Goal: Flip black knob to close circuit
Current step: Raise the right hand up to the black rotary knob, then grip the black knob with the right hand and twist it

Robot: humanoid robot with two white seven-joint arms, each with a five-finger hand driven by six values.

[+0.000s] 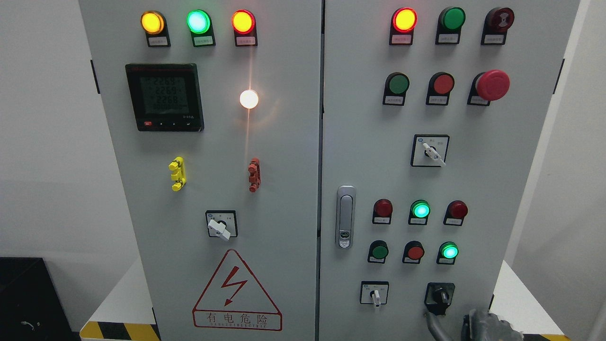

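Right hand poking in at bottom right on my feed, fingers reaching just under the black knob low on the cabinet's right door, can't tell its grip.

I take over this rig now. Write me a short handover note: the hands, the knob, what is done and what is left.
Right hand: low at the bottom right of the panel, just right of the black knob; finger state unclear, not clearly on the knob.
Left hand: out of view.
Black knob: bottom row of the right door, right of the white-handled switch.
Done: approach to the knob.
Left: grasp the knob and turn it.
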